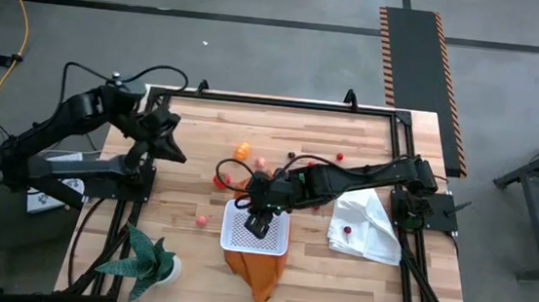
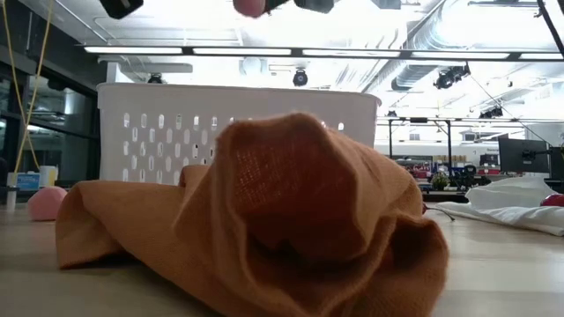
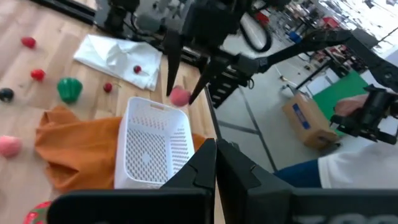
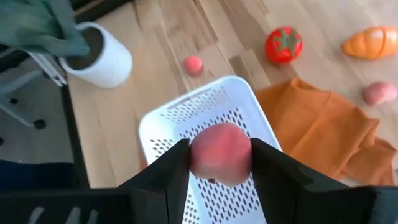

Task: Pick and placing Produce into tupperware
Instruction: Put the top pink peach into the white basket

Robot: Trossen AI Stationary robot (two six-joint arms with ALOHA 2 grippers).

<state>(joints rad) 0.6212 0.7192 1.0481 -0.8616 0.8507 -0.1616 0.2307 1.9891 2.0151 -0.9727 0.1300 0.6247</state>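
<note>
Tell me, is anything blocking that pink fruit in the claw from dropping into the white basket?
Nothing visible. The right gripper holds the pink fruit directly above the white basket, whose open interior looks empty beneath it.

My high camera looks straight down. My low one sits close in front of the orange cloth (image 2: 264, 220). Both wrist cameras look down on the white basket (image 4: 205, 118).

Desk (image 1: 349, 138) is pale wood planks, pretty matt. Tupperware (image 4: 186, 118) is white perforated plastic, orange cloth (image 2: 291, 211) looks coarse-woven, pink produce (image 4: 221, 152) smooth and matt.
</note>
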